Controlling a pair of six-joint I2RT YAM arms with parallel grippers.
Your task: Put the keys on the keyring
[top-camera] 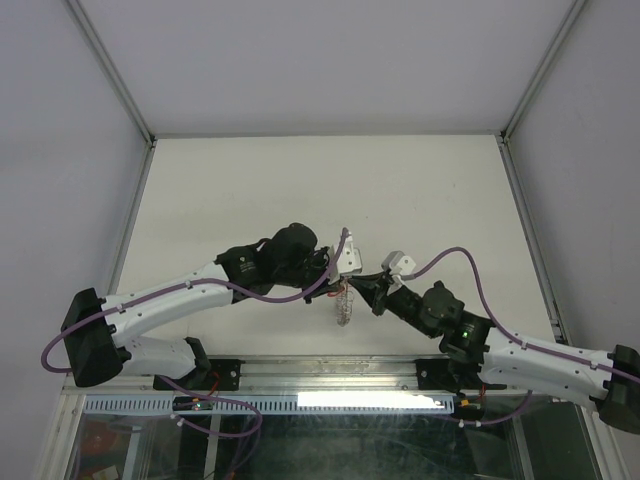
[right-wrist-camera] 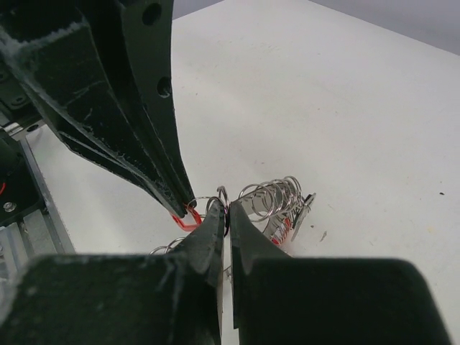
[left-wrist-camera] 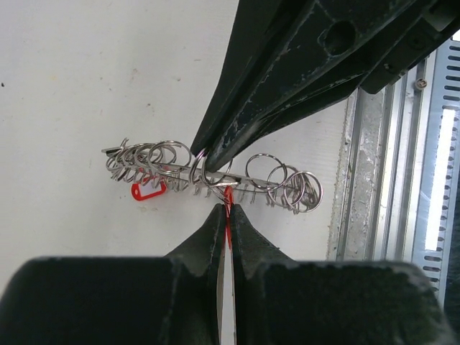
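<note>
The left tool [left-wrist-camera: 228,213], clenched on the keys [right-wrist-camera: 185,218], sits tip-to-tip with the right tool [right-wrist-camera: 224,220], which is pinching the keyring [left-wrist-camera: 296,192] strung crosswise between them.

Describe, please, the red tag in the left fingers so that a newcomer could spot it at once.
Near the white table's front edge, find the bunch of silver rings. The tag is the red sliver pinched between the left fingers beside that bunch; the other red tag lies further along, free of any fingers.
</note>
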